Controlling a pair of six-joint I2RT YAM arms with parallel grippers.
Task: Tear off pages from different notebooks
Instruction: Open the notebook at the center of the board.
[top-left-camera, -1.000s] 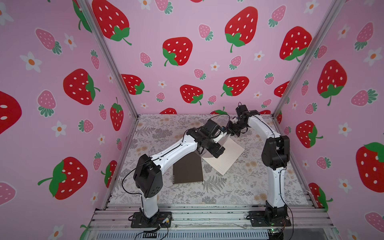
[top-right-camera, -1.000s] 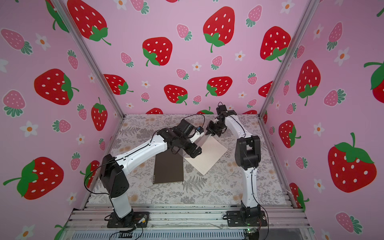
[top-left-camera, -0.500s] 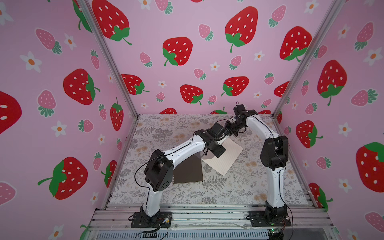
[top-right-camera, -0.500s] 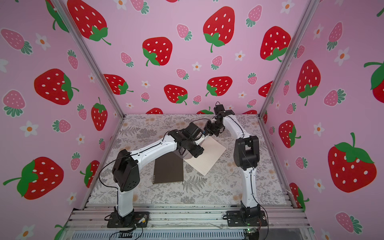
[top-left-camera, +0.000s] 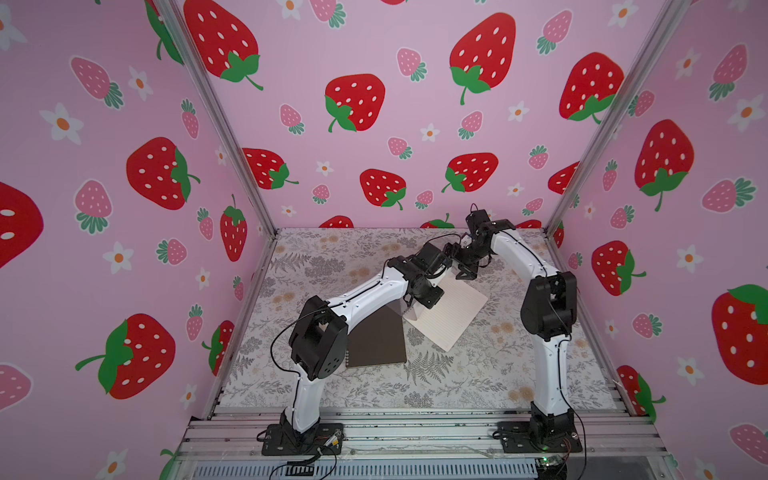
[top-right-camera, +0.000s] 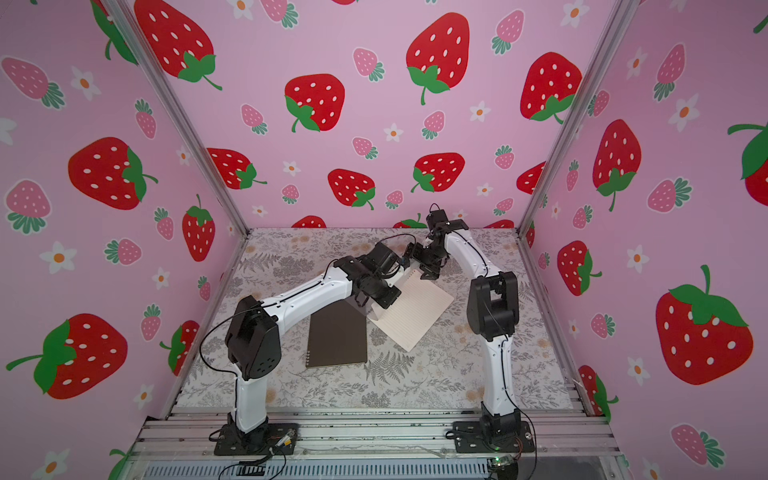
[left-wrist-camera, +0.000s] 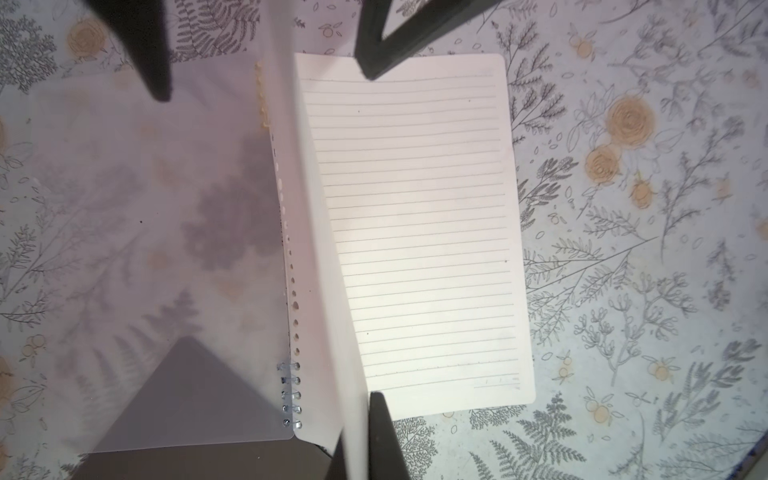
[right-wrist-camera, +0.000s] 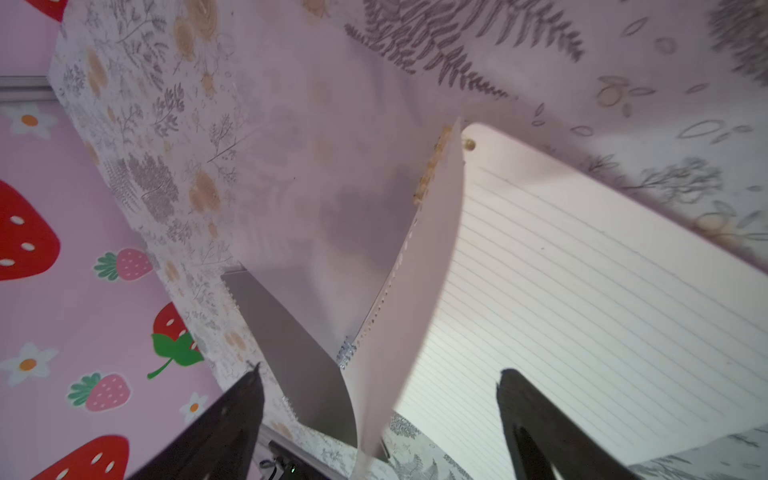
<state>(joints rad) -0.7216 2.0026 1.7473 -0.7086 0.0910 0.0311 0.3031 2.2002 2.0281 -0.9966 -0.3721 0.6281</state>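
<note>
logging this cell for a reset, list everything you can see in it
dark notebook: 1, brown-grey, closed on table
open notebook: 1, white lined, flat beside dark notebook
page: 1, white, raised from open notebook
cover: 1, frosted clear, flipped open flat on table
table: 1, grey floral cloth, under everything
walls: 3, pink with strawberries, around table
arms: 2, white and black, reaching over table
left gripper: 1, black, shut on page
right gripper: 1, black, open, fingers either side of page
</note>
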